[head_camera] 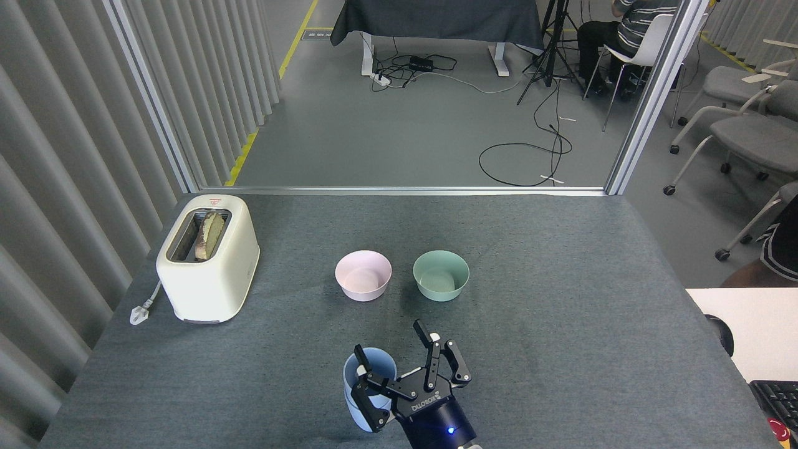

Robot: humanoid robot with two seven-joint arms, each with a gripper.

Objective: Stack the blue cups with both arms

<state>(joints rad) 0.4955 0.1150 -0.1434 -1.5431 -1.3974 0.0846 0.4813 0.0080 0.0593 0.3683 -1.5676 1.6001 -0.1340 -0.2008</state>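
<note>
At the near edge, one gripper point(389, 354) is seen with fingers spread apart, its left finger point(360, 368) over the rim of a blue cup point(365, 386) standing upright on the grey table point(561, 324). Farther off, a pink bowl point(363, 275) and mint-green bowl point(441, 275) sit side by side; a cream toaster point(207, 257) stands far left.
</note>
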